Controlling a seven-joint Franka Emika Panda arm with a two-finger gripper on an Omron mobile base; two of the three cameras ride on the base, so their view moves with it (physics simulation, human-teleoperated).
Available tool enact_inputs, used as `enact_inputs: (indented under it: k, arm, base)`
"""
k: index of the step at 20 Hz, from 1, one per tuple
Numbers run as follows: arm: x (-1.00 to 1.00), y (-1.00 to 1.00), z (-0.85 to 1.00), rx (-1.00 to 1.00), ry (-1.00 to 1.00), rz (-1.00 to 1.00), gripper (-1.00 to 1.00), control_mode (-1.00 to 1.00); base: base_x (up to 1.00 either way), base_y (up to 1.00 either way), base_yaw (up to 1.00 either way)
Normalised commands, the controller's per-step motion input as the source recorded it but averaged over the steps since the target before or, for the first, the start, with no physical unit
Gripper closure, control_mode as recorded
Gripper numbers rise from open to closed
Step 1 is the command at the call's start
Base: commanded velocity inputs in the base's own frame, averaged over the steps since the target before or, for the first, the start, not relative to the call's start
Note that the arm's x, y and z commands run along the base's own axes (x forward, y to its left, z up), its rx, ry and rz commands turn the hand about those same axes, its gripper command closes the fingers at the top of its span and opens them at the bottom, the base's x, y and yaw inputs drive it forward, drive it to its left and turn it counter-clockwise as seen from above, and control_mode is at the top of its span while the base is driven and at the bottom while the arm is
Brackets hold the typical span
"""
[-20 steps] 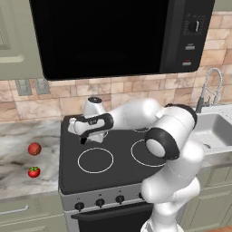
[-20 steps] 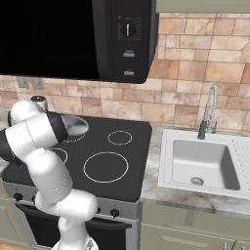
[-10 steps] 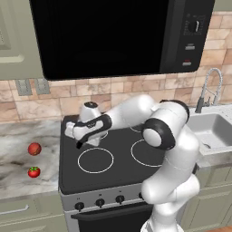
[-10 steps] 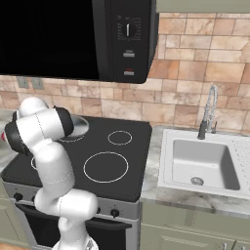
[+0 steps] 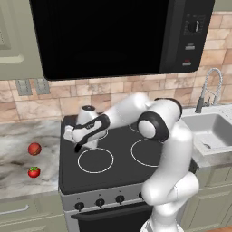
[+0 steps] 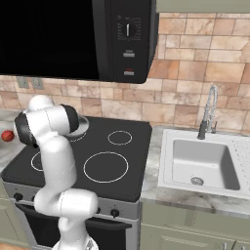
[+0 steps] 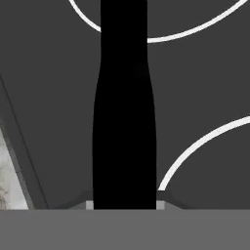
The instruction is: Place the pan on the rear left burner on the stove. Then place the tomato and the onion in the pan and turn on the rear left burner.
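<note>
Pan [image 5: 93, 135] sits over the stove's [image 5: 113, 167] rear left area; my end effector [image 5: 78, 146] is clamped on its black handle [image 7: 124, 122]. Tomato [image 5: 33, 171] and onion [image 5: 34, 148] rest on the counter [image 5: 18, 181].

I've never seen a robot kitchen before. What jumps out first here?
The big white arm bends low over the black stove, its gripper shut on the pan's black handle near the rear left burner. Left of it, the onion and tomato sit on the marble counter.
</note>
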Motion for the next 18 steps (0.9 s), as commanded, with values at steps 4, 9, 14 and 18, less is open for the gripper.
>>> enact_inputs:
  k: [4,9,14,18]
  arm:
    - [0.00,0.17,-0.23,0.00,0.16,0.00,1.00,-1.00]
    - [0.00,0.20,-0.13,0.00,0.23,0.00,1.00,-1.00]
    - [0.00,0.19,-0.06,0.00,0.26,0.00,1.00,-1.00]
    - [0.00,0.15,-0.09,0.00,0.28,0.00,1.00,-1.00]
  base:
    - [0.00,0.00,0.00]
    - [0.00,0.00,0.00]
    - [0.00,0.00,0.00]
    - [0.00,0.00,0.00]
